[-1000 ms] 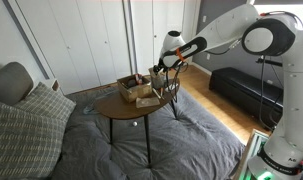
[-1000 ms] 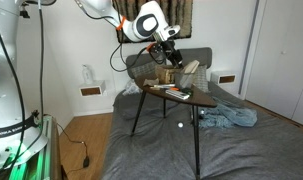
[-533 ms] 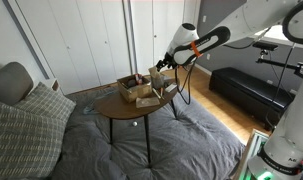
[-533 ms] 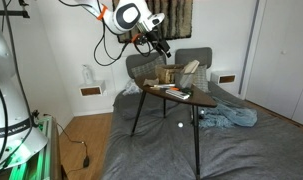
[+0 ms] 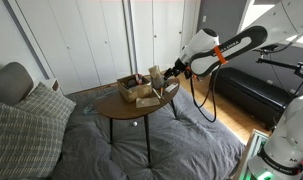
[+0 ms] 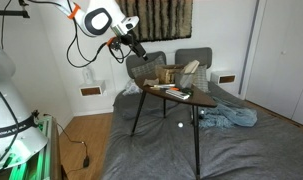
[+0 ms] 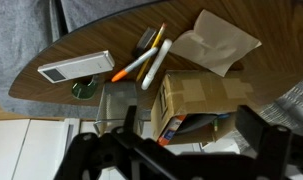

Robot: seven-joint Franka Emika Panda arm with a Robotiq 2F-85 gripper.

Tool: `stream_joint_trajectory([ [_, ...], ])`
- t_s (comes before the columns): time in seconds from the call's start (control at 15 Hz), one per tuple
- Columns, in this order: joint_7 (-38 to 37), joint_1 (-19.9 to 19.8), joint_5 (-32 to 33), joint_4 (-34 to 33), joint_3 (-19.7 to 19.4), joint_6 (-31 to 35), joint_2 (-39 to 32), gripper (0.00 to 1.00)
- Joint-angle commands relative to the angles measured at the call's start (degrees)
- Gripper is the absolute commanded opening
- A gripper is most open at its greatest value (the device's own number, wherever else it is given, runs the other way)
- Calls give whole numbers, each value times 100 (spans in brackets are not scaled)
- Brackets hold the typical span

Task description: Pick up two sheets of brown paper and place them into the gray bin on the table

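The gripper (image 5: 172,71) hangs spread, empty; beneath it the bin (image 7: 126,108) adjoins a box (image 7: 196,100), contents unclear; one paper sheet (image 7: 217,40) lies beyond on the table (image 7: 91,42)

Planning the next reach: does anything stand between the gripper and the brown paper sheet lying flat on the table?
Nothing stands between the open gripper and the sheet of brown paper; nothing lies on the sheet, so from above it looks reachable.

tabletop (image 5: 115,105): brown box (image 5: 126,86), sheets of brown paper (image 5: 146,98) on it | arm (image 5: 236,45): jaws above tabletop edge, clear of paper | bed (image 5: 186,132) beneath
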State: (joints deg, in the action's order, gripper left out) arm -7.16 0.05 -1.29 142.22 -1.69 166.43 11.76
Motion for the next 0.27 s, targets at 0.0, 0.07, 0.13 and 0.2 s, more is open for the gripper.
stream_joint_trajectory([
  [0.0, 109, -12, -129, 139, 47, 17, 108, 100],
  [0.07, 125, 2, -148, 220, 45, 21, 172, 100],
  [0.13, 130, 5, -152, 251, 38, 22, 205, 100],
  [0.2, 133, 6, -154, 263, 30, 22, 219, 100],
])
